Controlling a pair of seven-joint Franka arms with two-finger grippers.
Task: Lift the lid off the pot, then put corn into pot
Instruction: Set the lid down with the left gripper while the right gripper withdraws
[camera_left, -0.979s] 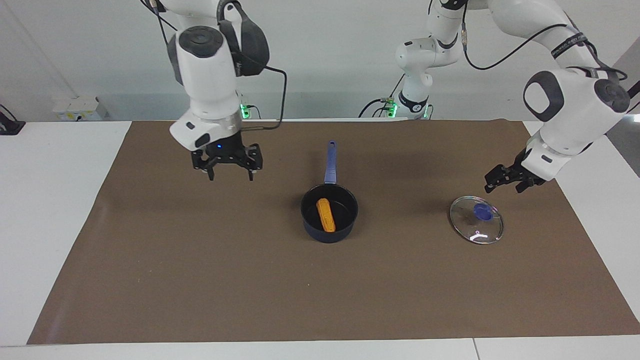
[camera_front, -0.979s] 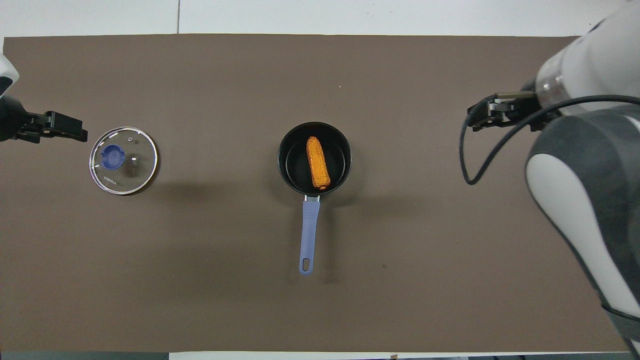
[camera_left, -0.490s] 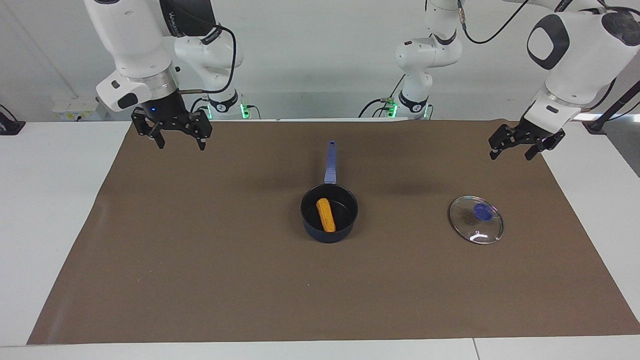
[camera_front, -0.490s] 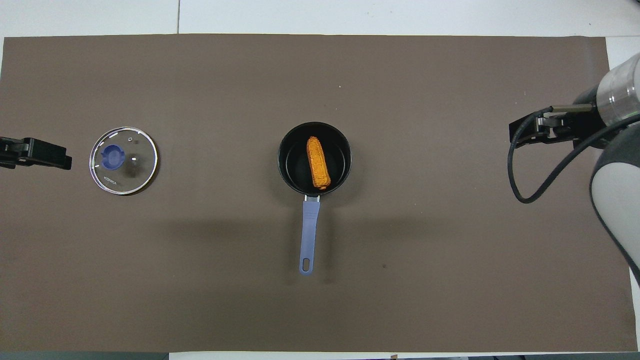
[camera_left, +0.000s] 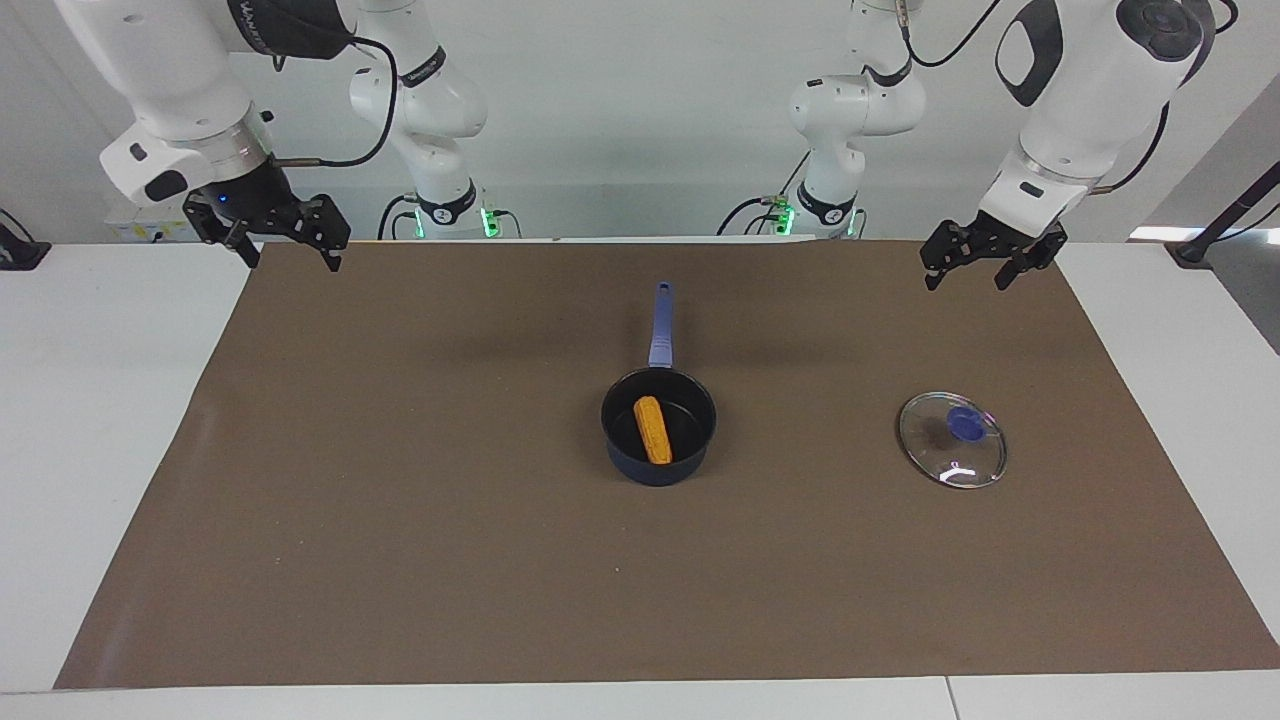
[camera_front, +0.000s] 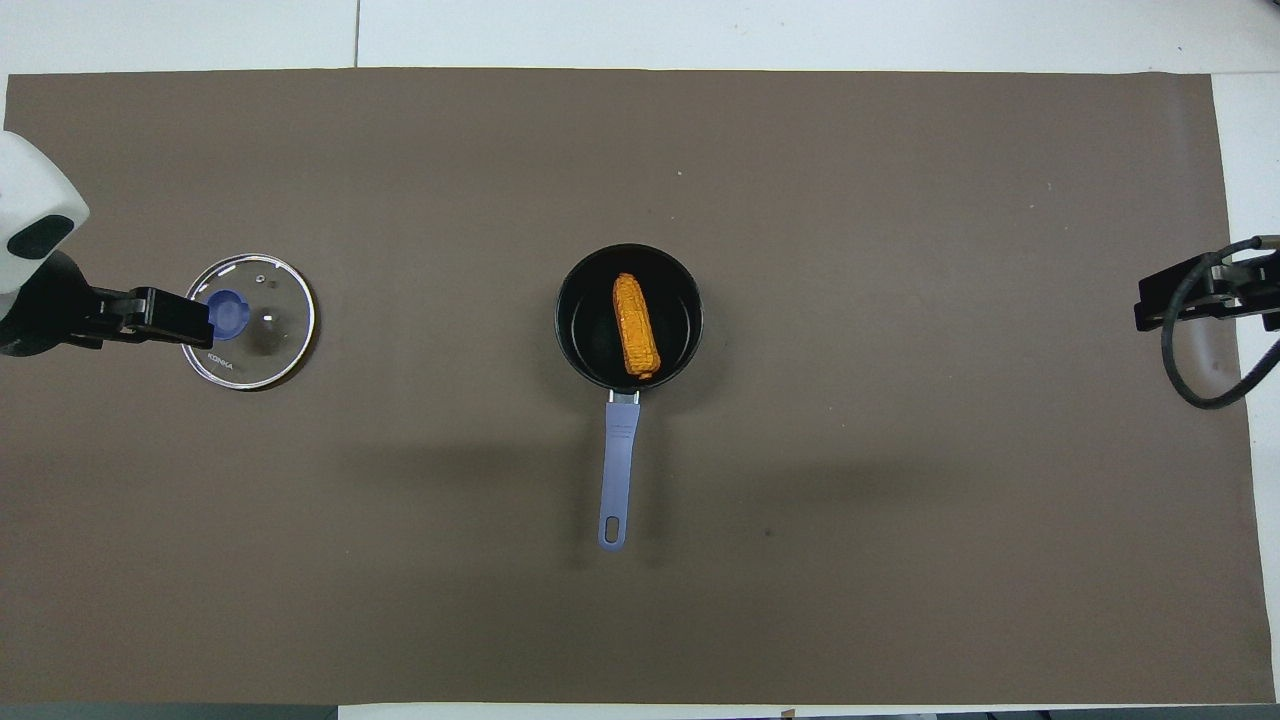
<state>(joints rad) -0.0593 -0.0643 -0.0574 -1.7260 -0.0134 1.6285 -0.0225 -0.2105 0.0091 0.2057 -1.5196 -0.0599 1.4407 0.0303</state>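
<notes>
I see both grippers up by the robots' edge of the brown mat (camera_left: 400, 560): left gripper (camera_left: 984, 262) w/ jaws apart, empty; right gripper (camera_left: 290, 243) also spread, empty. Farther out, pot (camera_left: 658, 428) mid-table, handle twd the robots, corn (camera_left: 652, 430) lying inside. Lid (camera_left: 952, 439) flat on mat twd left arm's end, well apart from pot.
</notes>
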